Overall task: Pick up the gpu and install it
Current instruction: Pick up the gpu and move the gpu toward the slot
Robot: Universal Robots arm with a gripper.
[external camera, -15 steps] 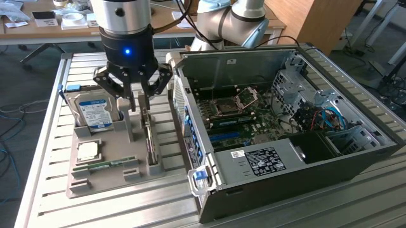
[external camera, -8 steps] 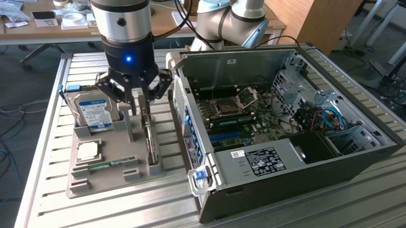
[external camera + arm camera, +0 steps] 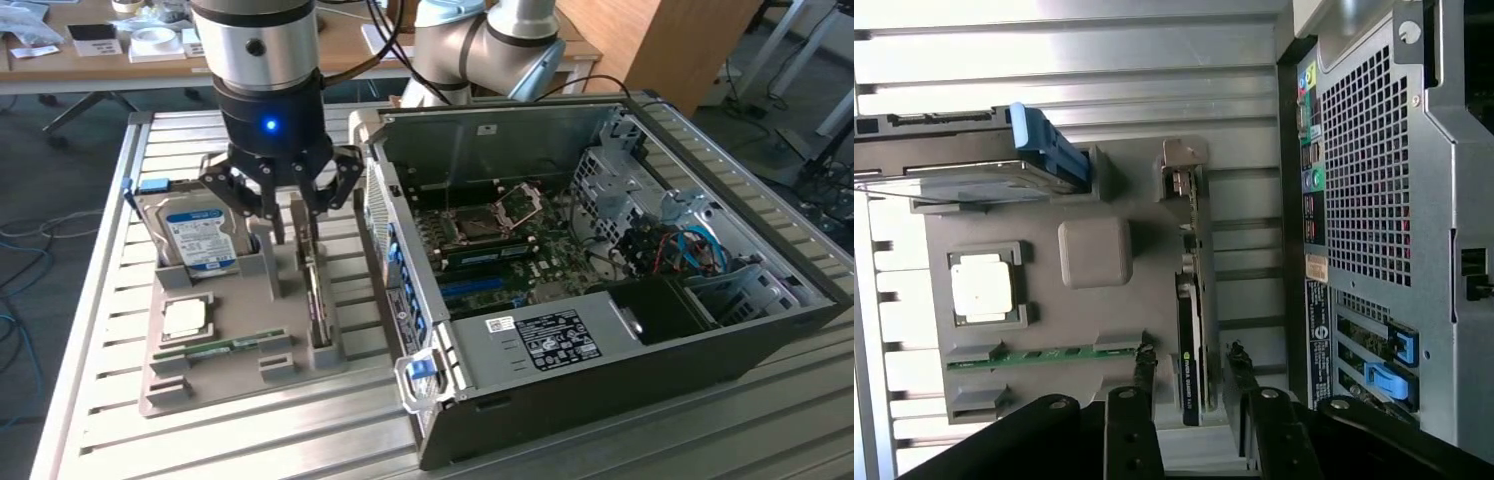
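The black gripper's fingers stand apart astride the thin green-and-black gpu card, upright in the grey moulded tray, seemingly not touching it.

You work on a surface of ribbed bare metal with a dull sheen; the tray on it is matt grey plastic. The computer case is smooth sheet metal, perforated at its rear; the gpu shows a smooth black edge, the gripper matt black.
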